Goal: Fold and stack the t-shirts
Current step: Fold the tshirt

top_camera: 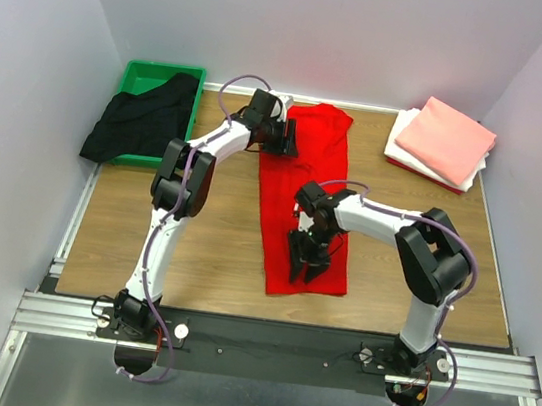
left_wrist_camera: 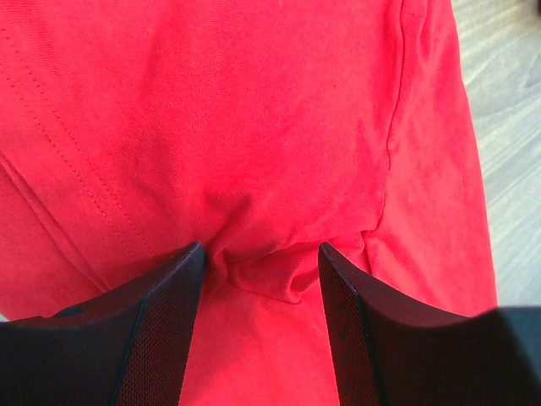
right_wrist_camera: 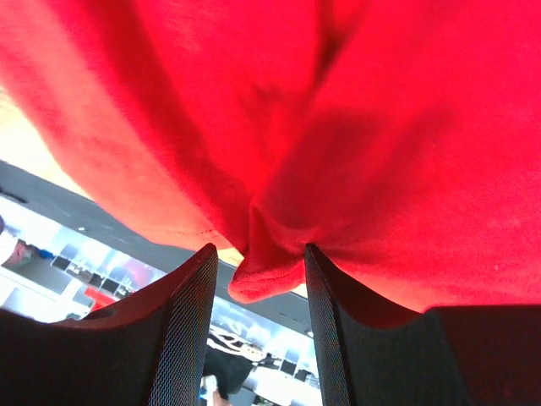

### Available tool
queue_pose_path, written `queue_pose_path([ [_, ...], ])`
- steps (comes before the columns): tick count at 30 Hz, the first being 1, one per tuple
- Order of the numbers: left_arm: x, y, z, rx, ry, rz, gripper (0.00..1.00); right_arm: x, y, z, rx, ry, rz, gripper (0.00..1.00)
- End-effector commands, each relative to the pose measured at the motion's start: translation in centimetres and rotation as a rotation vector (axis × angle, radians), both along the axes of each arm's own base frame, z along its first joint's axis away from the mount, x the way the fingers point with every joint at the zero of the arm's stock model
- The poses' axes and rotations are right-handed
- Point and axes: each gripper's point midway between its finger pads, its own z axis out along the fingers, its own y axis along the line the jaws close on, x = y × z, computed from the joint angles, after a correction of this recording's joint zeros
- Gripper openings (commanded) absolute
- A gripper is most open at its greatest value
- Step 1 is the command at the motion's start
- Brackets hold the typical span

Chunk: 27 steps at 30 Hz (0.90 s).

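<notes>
Toward the near edge of the table (top_camera: 193, 253), the right gripper (top_camera: 305, 264) is part open over a bunched fold of the red shirt (top_camera: 307, 178), a bright strip folded lengthwise up the middle, over whose far end the left gripper (top_camera: 288, 137) is part open. Only the wrist views show those folds; only the top view shows the black shirt (top_camera: 141, 124) at the far left corner and the pink shirt (top_camera: 447, 139) on the white shirt (top_camera: 400, 142), far right.
</notes>
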Motion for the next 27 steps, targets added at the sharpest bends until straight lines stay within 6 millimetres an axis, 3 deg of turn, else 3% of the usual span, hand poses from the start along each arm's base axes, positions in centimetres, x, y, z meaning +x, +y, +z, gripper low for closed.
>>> queue_pose_path([
  [1,-0.4,1.1,-3.5,0.07,0.038,-0.043,0.65,1.0,3.1,0.0,0.102,-0.014,0.066,0.53],
  [6,0.2,0.8,-2.9,0.07,0.006,-0.064,0.65,1.2,5.1,-0.1,0.127,-0.022,0.12,0.53],
  [10,1.5,0.6,0.8,0.059,-0.077,-0.057,0.65,2.3,6.2,1.0,0.137,-0.086,0.123,0.54],
  [14,2.9,0.3,7.7,0.018,-0.206,-0.04,0.66,3.3,6.1,3.0,0.131,-0.165,0.102,0.54],
  [15,3.0,0.2,10.6,-0.002,-0.254,-0.033,0.67,3.4,6.0,3.3,0.131,-0.174,0.091,0.55],
  [17,3.0,0.3,14.0,-0.023,-0.309,-0.025,0.68,3.3,5.8,4.6,0.149,-0.201,0.081,0.55],
  [18,2.6,0.5,16.9,-0.04,-0.35,-0.014,0.69,2.9,5.3,4.6,0.138,-0.195,0.066,0.55],
  [19,2.1,0.7,17.6,-0.044,-0.354,-0.01,0.69,2.9,4.7,5.2,0.127,-0.227,0.056,0.55],
  [20,1.6,0.8,18.3,-0.045,-0.362,-0.01,0.69,2.8,4.1,4.6,0.095,-0.221,0.042,0.55],
  [21,0.6,1.2,21.0,-0.062,-0.402,-0.007,0.69,2.7,3.0,4.9,0.059,-0.251,0.01,0.55],
  [22,-0.1,1.5,21.4,-0.062,-0.405,-0.006,0.69,2.7,2.4,5.0,0.036,-0.262,-0.016,0.55],
  [23,-1.5,1.8,19.2,-0.043,-0.352,-0.008,0.69,2.6,1.8,5.1,0.017,-0.274,-0.038,0.55],
  [24,-2.4,2.2,19.0,-0.034,-0.344,-0.006,0.7,2.6,1.5,5.9,0.013,-0.292,-0.079,0.56],
  [25,-3.7,2.9,20.4,-0.028,-0.369,0.003,0.69,2.4,0.1,5.4,-0.041,-0.304,-0.105,0.56],
  [26,-5.6,3.5,16.8,0.01,-0.294,-0.001,0.69,2.3,-0.4,5.4,-0.058,-0.308,-0.126,0.57],
  [27,-7.2,4.1,17.6,0.016,-0.303,0.003,0.69,2.2,-1.3,5.5,-0.092,-0.317,-0.167,0.57],
])
